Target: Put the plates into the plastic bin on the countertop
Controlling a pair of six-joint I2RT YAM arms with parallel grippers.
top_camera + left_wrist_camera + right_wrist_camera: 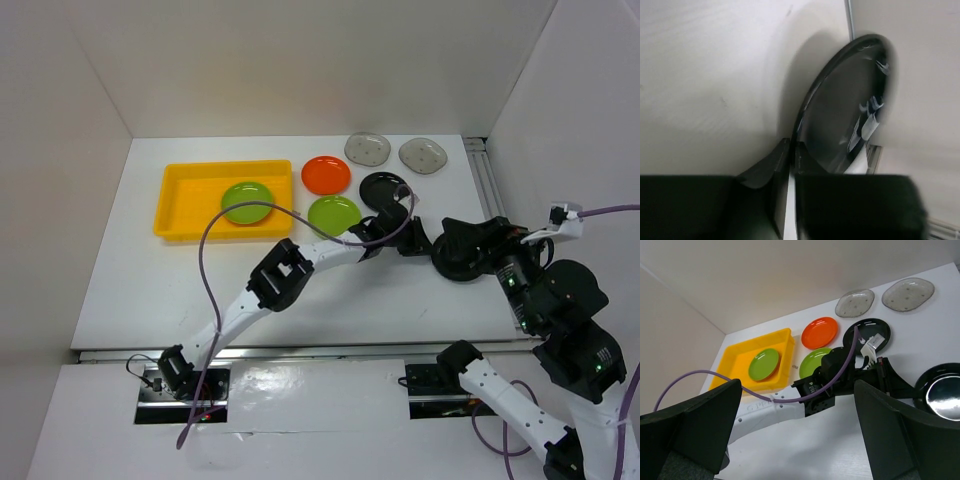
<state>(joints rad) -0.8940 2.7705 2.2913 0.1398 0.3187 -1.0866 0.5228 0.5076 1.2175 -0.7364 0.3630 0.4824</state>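
My left gripper [791, 147] is shut on the rim of a black plate [845, 110]. It reaches across to the right side of the countertop [200, 290] and shows in the top view [425, 243]. The held plate also shows in the right wrist view [945, 397]. The yellow bin [180, 195] at the back left holds one green plate [246, 201]. An orange plate [326, 175], a green plate [334, 213], a second black plate [385, 188] and two smoky-grey plates [367, 149] [422, 155] lie on the counter. My right gripper [797, 385] is open, empty and raised.
White walls enclose the counter on the left, back and right. A metal rail [300, 352] runs along the front edge. The left arm's purple cable [210, 270] loops over the middle of the counter. The right arm [560, 300] stands close to the held plate.
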